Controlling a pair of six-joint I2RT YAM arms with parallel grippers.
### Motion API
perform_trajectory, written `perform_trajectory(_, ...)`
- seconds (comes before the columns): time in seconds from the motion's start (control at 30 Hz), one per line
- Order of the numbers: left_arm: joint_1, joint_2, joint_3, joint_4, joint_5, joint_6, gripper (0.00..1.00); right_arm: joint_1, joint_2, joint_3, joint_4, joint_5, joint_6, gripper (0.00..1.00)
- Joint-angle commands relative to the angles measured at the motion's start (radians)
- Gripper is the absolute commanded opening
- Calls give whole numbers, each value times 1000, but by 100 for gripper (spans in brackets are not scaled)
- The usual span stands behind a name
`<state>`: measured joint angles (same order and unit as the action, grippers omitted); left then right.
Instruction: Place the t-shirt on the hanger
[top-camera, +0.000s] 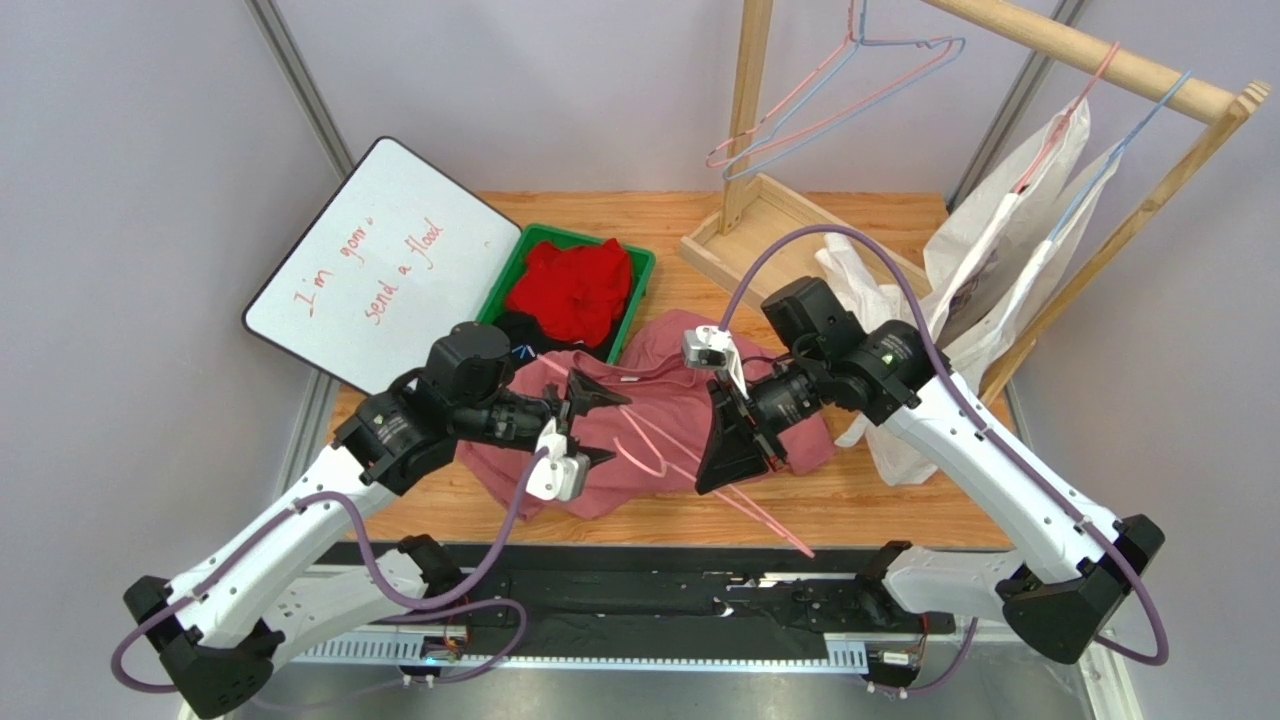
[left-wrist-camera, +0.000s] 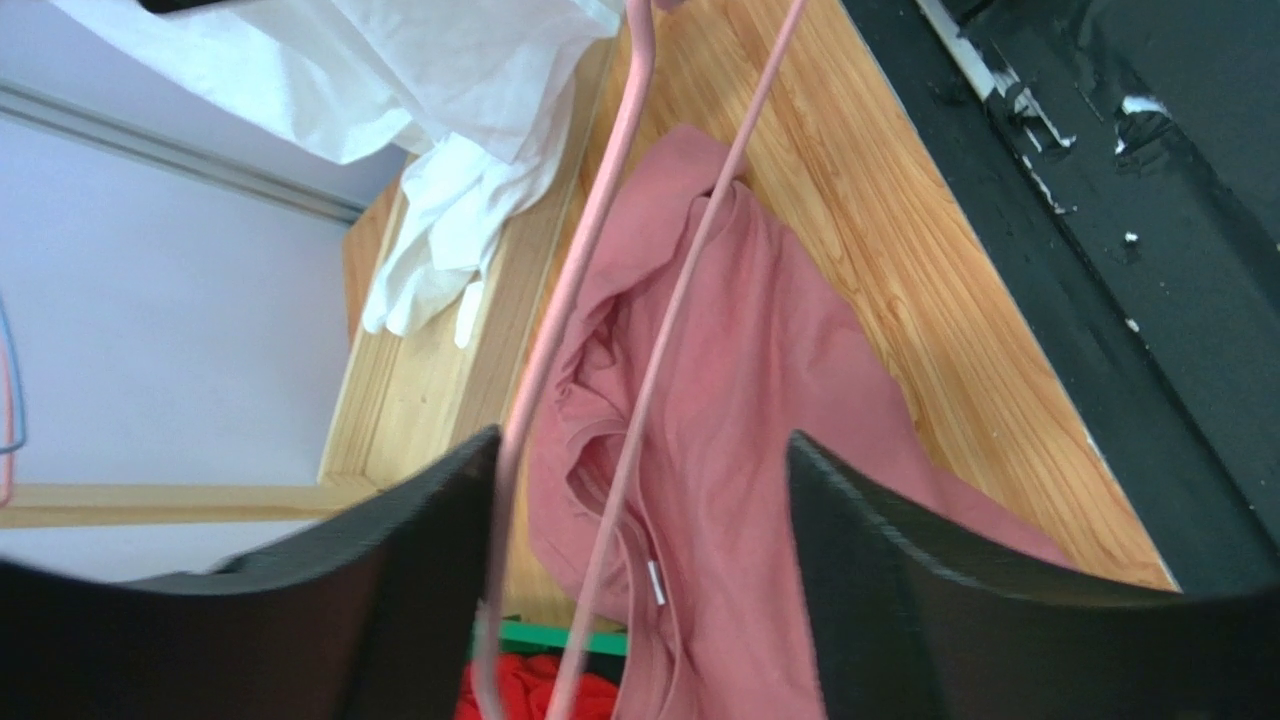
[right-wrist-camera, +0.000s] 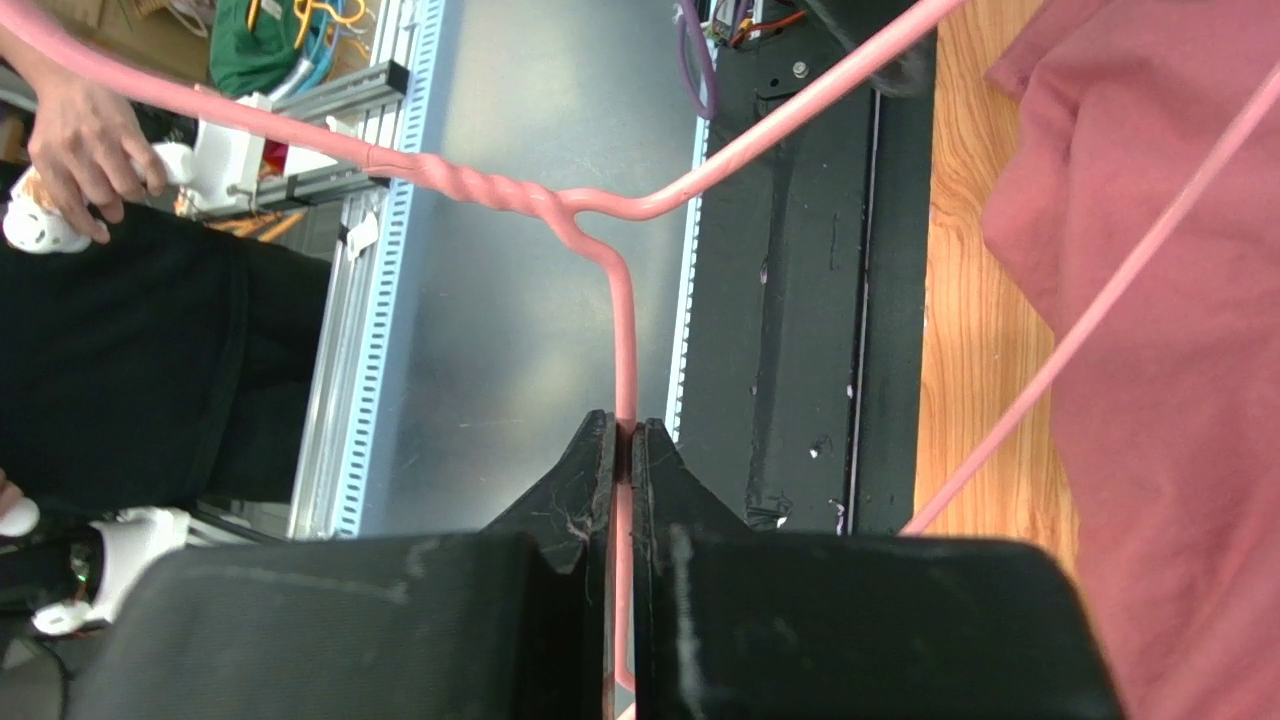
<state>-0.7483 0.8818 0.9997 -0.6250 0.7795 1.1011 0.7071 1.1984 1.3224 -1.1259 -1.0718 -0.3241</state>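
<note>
Right wrist view: right gripper (right-wrist-camera: 624, 432) has its jaws pressed together on the thin pink wire hanger (right-wrist-camera: 451, 173), pinching one wire just past the twisted neck. A shoulder corner reaches out over the near edge of the wooden table (right-wrist-camera: 969, 300). The rest of the triangle runs away from that grip toward the left arm, so I read the hanger's long axis as slanting across the table from near-right to far-left. The wire is thin in the top view, so treat that as my best read. The large dusty rose-pink cloth t-shirt (left-wrist-camera: 751, 375) lies crumpled on the table under the hanger, with none of it on the wire yet. Left gripper (left-wrist-camera: 643, 443) is spread and holds nothing. One hanger wire passes through the gap between its fingers, and a second runs along the inner edge of one finger; I can't tell if that one touches. The shirt's collar opening sits directly below and just beyond those jaws, with the wire between jaws and cloth. That's the relation that matters: the left arm is nearer the collar and the right is busy with the hanger. My call is that the left is closing on the wire between its fingers, not the collar edge, so a hanger shoulder can feed into the neck.
</note>
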Motion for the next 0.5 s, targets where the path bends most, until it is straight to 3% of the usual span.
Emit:
perform_trajectory(0.0,-13,28,-10,18,-37,13,57,12,15,84,-63,7,-113,0)
perform_trajectory(0.07,-13,32,-13,24,-54,-7,47,12,17,106,-69,18,-128,0)
perform_trajectory(0.13,-13,36,-9,36,-80,-67,23,12,17,126,-61,32,-128,0)
perform_trajectory(0.17,-13,37,-7,45,-94,-99,2,12,20,132,-55,39,-130,0)
perform_trajectory(0.2,-13,37,-9,65,-114,-206,0,11,23,141,-48,56,-130,0)
perform_trajectory(0.23,-13,40,-3,96,-161,-257,0,11,24,152,-35,131,-124,7)
perform_trajectory(0.27,-13,43,2,97,-181,-303,0,11,27,176,-3,188,-92,39)
perform_trajectory(0.33,-13,54,14,67,-201,-396,0,3,30,219,5,336,-86,72)
perform_trajectory(0.37,-13,60,19,55,-200,-435,0,-3,29,256,21,367,-78,100)
perform_trajectory(0.47,-3,74,19,45,-195,-565,0,-17,15,293,61,429,-70,100)
